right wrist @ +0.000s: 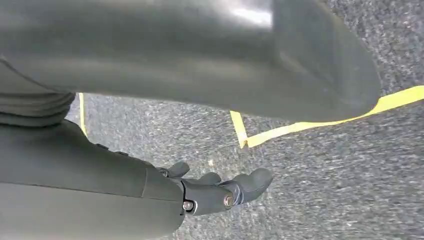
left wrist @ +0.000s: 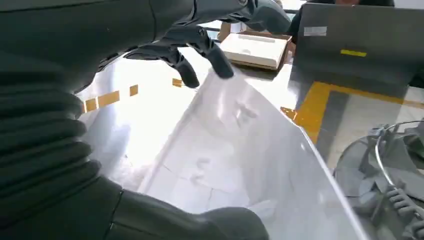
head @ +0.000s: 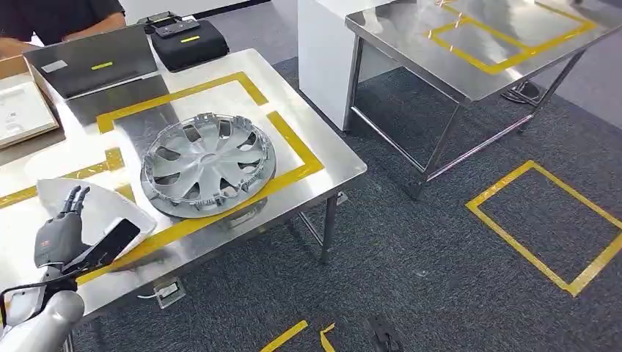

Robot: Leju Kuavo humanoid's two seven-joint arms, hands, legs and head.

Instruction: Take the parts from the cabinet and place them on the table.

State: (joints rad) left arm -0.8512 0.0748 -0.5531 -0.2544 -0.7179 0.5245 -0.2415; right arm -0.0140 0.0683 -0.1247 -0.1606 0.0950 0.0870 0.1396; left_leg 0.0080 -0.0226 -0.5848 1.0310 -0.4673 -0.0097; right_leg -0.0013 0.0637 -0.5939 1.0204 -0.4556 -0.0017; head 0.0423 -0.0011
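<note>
A silver hubcap (head: 208, 164) lies flat on the steel table (head: 323, 150), inside a yellow tape rectangle. Left of it, a white, thin plastic panel (head: 92, 209) rests on the table near the front edge. My left hand (head: 62, 235) grips this panel (left wrist: 240, 150): its fingers (left wrist: 200, 55) reach over one edge and its thumb (left wrist: 200, 225) sits short of the opposite edge. The hubcap's rim (left wrist: 390, 170) shows just beyond the panel. My right hand (right wrist: 220, 192) hangs over the grey carpet, fingers loosely apart, holding nothing.
At the table's back stand a grey case (head: 92, 62), a black case (head: 187, 40) and a cardboard box (head: 22, 110); a person (head: 59, 15) is behind them. A second steel table (head: 477, 44) stands at the right, and a yellow tape square (head: 550, 224) marks the carpet.
</note>
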